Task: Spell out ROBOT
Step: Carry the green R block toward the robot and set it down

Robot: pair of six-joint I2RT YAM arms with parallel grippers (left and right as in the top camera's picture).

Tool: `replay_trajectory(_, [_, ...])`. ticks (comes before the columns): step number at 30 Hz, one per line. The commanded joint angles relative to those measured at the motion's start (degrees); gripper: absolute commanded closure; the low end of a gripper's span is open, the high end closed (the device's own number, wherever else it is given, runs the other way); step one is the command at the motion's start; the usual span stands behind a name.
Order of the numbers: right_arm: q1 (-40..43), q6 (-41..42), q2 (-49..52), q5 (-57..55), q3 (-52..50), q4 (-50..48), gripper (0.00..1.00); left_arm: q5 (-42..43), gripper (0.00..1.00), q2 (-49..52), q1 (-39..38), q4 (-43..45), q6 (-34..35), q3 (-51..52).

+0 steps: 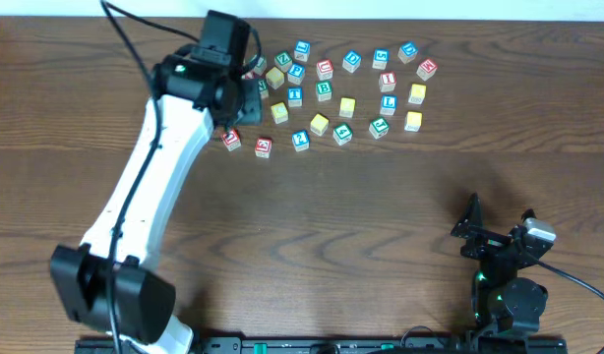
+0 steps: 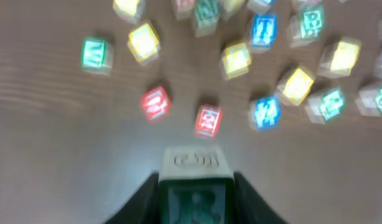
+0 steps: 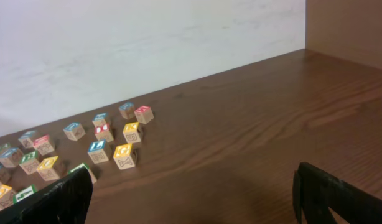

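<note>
Many small wooden letter blocks (image 1: pixel 341 88) with red, blue, green and yellow faces lie scattered at the back middle of the table. My left gripper (image 1: pixel 245 96) is at the left edge of the cluster, shut on a green R block (image 2: pixel 196 186), held above the wood. Two red blocks (image 2: pixel 207 121) lie just ahead of it in the left wrist view, which is blurred. My right gripper (image 1: pixel 499 228) is open and empty near the front right, far from the blocks; its fingers frame bare wood (image 3: pixel 191 193).
A white wall (image 3: pixel 116 43) runs along the table's back edge. The left arm (image 1: pixel 145 197) stretches diagonally over the left side of the table. Blocks also show at the left in the right wrist view (image 3: pixel 124 155).
</note>
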State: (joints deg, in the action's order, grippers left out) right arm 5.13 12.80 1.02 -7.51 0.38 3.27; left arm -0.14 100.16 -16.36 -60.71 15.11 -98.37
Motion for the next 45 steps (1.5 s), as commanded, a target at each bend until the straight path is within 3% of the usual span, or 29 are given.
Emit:
replay_trajectory(1, [0.1, 0.4, -0.3, -0.3, -0.1, 0.2, 0.01, 1.2, 0.80, 2.0, -0.2, -5.6, -4.3, 2.2])
replay_trajectory(7, [0.1, 0.4, -0.3, -0.3, -0.1, 0.2, 0.01, 1.6, 0.81, 1.9, -1.6, -1.3, -4.0, 16.4])
replay_trajectory(12, [0.1, 0.4, -0.3, -0.3, -0.1, 0.2, 0.01, 10.1, 0.81, 1.9, -1.6, 11.1, -6.9, 27.4])
replay_trajectory(21, [0.1, 0.4, -0.3, -0.3, -0.1, 0.2, 0.01, 10.2, 0.81, 1.9, -1.6, 21.5, -7.5, 35.7])
replay_trajectory(26, [0.1, 0.4, -0.3, -0.3, -0.1, 0.2, 0.01, 10.0, 0.80, 2.0, -1.6, 22.5, -5.4, 36.7])
replay_trajectory(28, [0.1, 0.4, -0.3, -0.3, -0.1, 0.2, 0.01, 10.0, 0.70, 2.0, -1.6, 22.6, -5.4, 36.7])
replay_trajectory(29, [0.1, 0.4, -0.3, -0.3, -0.1, 0.2, 0.01, 10.0, 0.56, 2.0, -1.6, 22.6, -5.4, 36.7])
replay_trajectory(32, [0.1, 0.4, -0.3, -0.3, -0.1, 0.2, 0.01, 10.0, 0.47, 2.0, -1.6, 22.6, -5.4, 36.7])
replay_trajectory(39, [0.1, 0.4, -0.3, -0.3, -0.1, 0.2, 0.01, 10.0, 0.48, 1.9, -1.6, 19.6, -5.4, 31.7])
replay_trajectory(42, [0.1, 0.4, -0.3, -0.3, -0.1, 0.2, 0.01, 10.0, 0.54, 1.9, -1.6, 15.8, -4.6, 28.3])
replay_trajectory(45, [0.1, 0.4, -0.3, -0.3, -0.1, 0.2, 0.01, 10.0, 0.55, 2.1, -1.6, 12.5, -8.5, 28.5])
